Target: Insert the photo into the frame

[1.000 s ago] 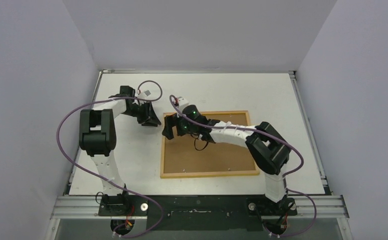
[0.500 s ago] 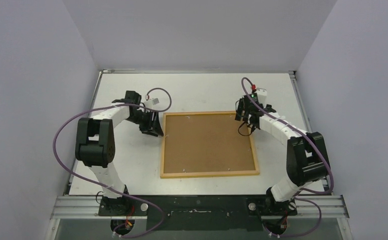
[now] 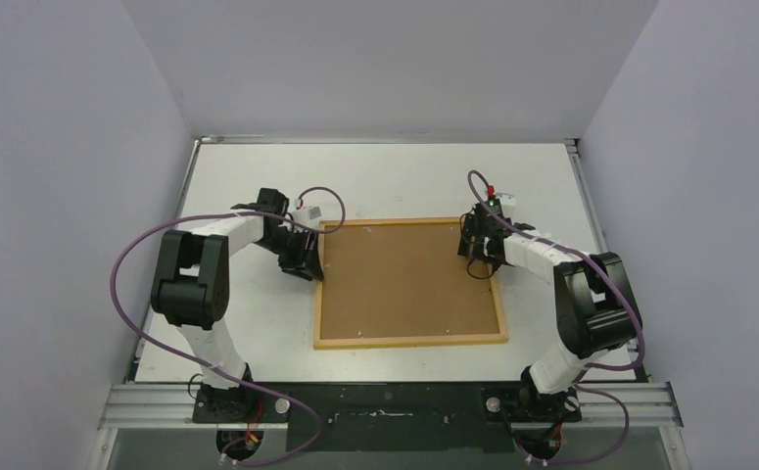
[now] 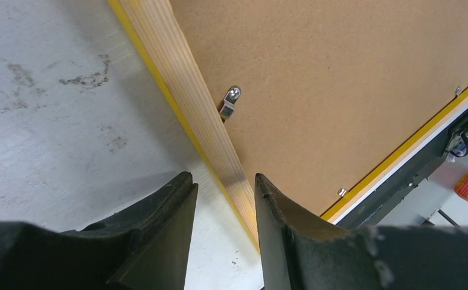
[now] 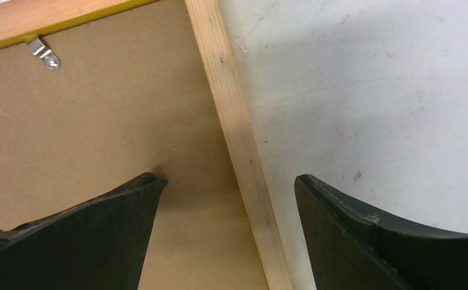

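Now, in the middle of the bench (image 3: pixel 258 323), the frame (image 3: pixel 404 340) lies back up with a brown backing panel (image 3: pixel 404 279) inside; the photo is not visible. The right gripper (image 3: pixel 480 257), wide open and empty, straddles the rail toward the right edge. The left gripper (image 3: pixel 304 266), narrowly parted and empty, sits over the opposite rail. Both should probably close together, clear of the metal clip (image 4: pixel 231 99). Half a second ago both were nearer the far edge.

Pale-wood, yellow-edged frame (image 3: pixel 409 341); brown backing (image 3: pixel 404 282)

The frame (image 3: pixel 409 341) lies flat mid-tabletop (image 3: pixel 375 176), backing panel (image 3: pixel 404 279) inside; left gripper (image 3: pixel 308 262) straddles its left rail, right gripper (image 3: pixel 481 257) its right.
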### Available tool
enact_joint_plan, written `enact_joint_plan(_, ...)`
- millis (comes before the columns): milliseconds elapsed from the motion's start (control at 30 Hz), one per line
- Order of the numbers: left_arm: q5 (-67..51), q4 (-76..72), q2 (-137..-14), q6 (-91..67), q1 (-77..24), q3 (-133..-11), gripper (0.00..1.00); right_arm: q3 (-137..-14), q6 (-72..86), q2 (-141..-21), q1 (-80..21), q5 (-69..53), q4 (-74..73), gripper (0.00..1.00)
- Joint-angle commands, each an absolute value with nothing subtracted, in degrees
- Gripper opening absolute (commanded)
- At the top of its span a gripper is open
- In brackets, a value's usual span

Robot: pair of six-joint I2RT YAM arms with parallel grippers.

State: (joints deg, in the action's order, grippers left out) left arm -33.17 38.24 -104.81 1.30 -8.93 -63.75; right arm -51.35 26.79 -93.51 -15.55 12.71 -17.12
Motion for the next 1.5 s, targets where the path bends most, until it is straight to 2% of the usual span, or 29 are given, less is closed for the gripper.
enact_joint_plan(0, -32.6, 35.2, -104.5, 1.5, -10.0, -63.9, 0.39, -50.0, 26.4, -94.0, -14.8, 8.3, -13.9, 0.8)
enact_joint_plan(133, -32.0, 34.7, -105.1, 0.9, -11.0, -64.2, 0.41, -49.0, 27.2, -93.8, -14.6, 5.0, -12.2, 0.64)
enact_joint_plan(367, -26.5, 34.9, -105.1, 2.2, -12.7, -65.1, 0.41, -45.0, 30.7, -91.2, -14.7, -1.5, -8.5, 0.53)
enact_joint_plan(567, -22.4, 34.8, -104.8, 3.5, -13.0, -65.8, 0.28, -43.1, 33.0, -88.7, -15.7, -4.5, -7.2, 0.43)
enact_joint_plan(733, -18.0, 35.2, -105.8, 5.2, -14.0, -69.2, 0.17, -42.0, 35.0, -88.0, -18.7, -6.6, -5.4, 0.41)
enact_joint_plan(867, -12.5, 37.5, -105.1, 8.4, -14.5, -75.4, 0.07, -42.2, 35.6, -87.4, -21.2, -7.0, -5.2, 0.62)
enact_joint_plan(1000, -7.1, 40.5, -103.8, 13.6, -14.8, -83.7, 0.03, -42.8, 34.8, -84.4, -21.1, -7.2, -5.7, 0.8)
enact_joint_plan(1300, 4.7, 46.6, -103.3, 28.1, -18.8, -99.5, 0.0, -49.2, 31.9, -79.7, -18.0, -11.0, -9.0, 0.92)
enact_joint_plan(1400, 7.9, 47.4, -103.0, 32.6, -20.2, -103.3, 0.0, -52.4, 29.6, -79.2, -17.6, -11.0, -9.9, 1.0)
enact_joint_plan(1467, 9.0, 47.4, -102.6, 35.1, -20.9, -104.7, 0.0, -54.4, 27.2, -79.4, -17.1, -11.2, -9.9, 0.98)
